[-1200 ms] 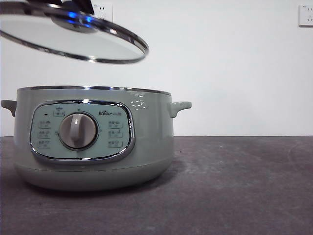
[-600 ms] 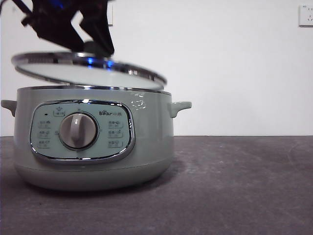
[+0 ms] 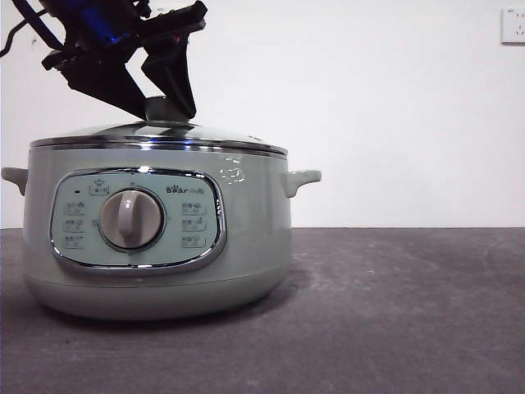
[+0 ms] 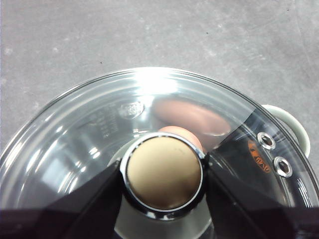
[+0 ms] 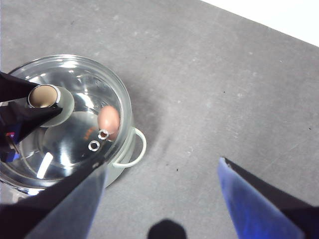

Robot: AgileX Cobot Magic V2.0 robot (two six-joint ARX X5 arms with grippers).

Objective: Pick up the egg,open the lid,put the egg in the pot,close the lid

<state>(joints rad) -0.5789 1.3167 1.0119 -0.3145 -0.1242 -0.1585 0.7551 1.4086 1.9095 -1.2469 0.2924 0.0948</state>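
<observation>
Lid sits on pot; left gripper clamps its knob.

Front view: the egg is not visible; the pot wall hides the interior, and the small print on the control panel is too small to read. The upper part of the arm is cut off by the top edge.

Left wrist view: the egg shows only in part, behind the knob and through the glare on the lid. The fingers are cut by the bottom edge; their tips cannot be made out.

Right wrist view: the right gripper fingers are blurred and cropped. The pot's near side runs out of the picture.
</observation>
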